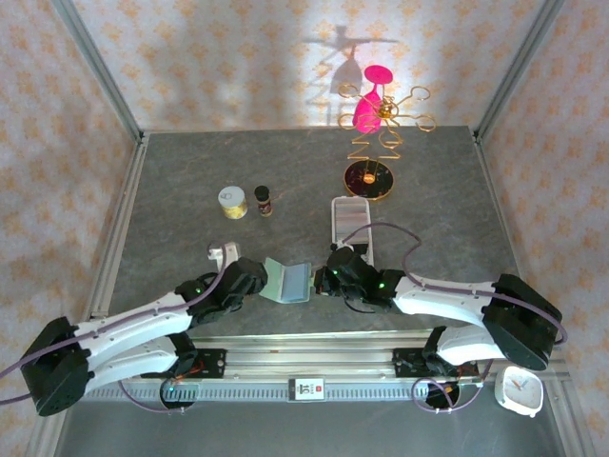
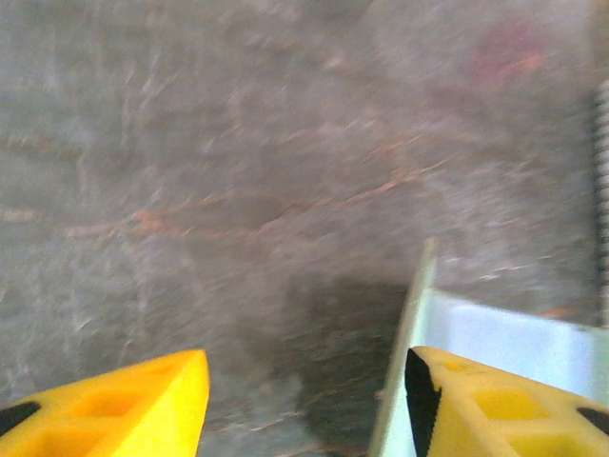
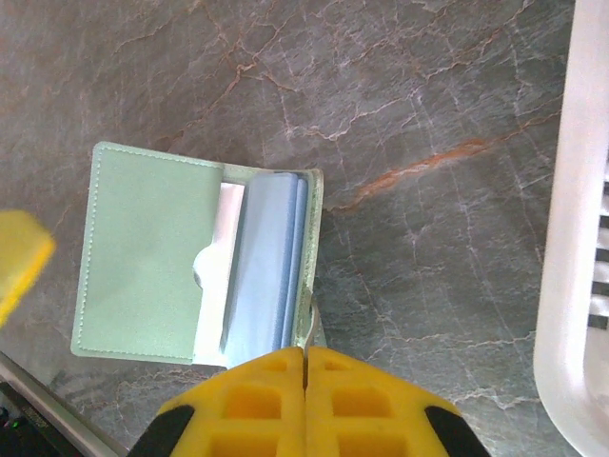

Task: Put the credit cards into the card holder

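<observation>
Pinching one edge of the open card holder (image 3: 143,257) with the right gripper (image 3: 305,357), clenched tight. Positioned over the grey table (image 1: 428,190) near its front edge, with bluish credit cards (image 3: 271,257) tucked in the pocket. Flanked by the left gripper (image 2: 306,371), released, fingers (image 2: 143,400) apart beside the flap.

Wallet (image 1: 288,282) between left gripper (image 1: 259,280) and right gripper (image 1: 322,278) blocks middle; tray (image 1: 334,219) just behind right; free table (image 1: 171,219) at left.
</observation>
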`<action>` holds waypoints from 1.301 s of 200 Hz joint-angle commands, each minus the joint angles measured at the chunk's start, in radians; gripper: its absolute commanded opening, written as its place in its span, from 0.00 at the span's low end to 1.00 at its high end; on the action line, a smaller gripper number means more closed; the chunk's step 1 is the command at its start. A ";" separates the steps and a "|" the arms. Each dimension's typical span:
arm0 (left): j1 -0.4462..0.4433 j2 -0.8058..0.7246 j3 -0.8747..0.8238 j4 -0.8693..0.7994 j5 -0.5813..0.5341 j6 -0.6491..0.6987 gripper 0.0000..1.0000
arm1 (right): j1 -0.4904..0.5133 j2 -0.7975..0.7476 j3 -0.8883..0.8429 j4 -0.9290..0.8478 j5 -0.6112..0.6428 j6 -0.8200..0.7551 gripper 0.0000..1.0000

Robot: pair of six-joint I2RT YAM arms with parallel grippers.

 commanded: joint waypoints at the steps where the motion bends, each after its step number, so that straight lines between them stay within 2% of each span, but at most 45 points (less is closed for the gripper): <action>1: 0.009 -0.050 0.087 -0.042 -0.018 0.070 0.54 | 0.005 -0.014 0.027 -0.008 0.004 -0.011 0.00; 14: 0.009 -0.053 0.111 0.001 0.045 0.101 0.54 | 0.005 -0.014 0.025 -0.003 0.001 -0.011 0.00; 30: 0.006 -0.029 0.128 0.074 0.174 0.115 0.53 | 0.005 -0.016 0.020 0.004 0.000 -0.009 0.00; 54: 0.006 0.045 0.128 0.173 0.306 0.114 0.46 | 0.005 -0.029 0.014 0.010 0.007 -0.009 0.00; 78: 0.006 0.119 0.091 0.234 0.337 0.096 0.46 | 0.005 -0.039 0.015 0.010 0.011 -0.011 0.00; 113: 0.006 0.225 0.075 0.279 0.391 0.087 0.53 | 0.005 -0.045 0.011 0.010 0.009 -0.011 0.00; 137: 0.003 0.274 0.048 0.334 0.412 0.076 0.54 | 0.005 -0.045 0.010 0.012 0.011 -0.011 0.00; 260: 0.003 0.378 -0.024 0.450 0.433 0.065 0.57 | 0.004 -0.049 0.009 0.012 0.008 -0.009 0.00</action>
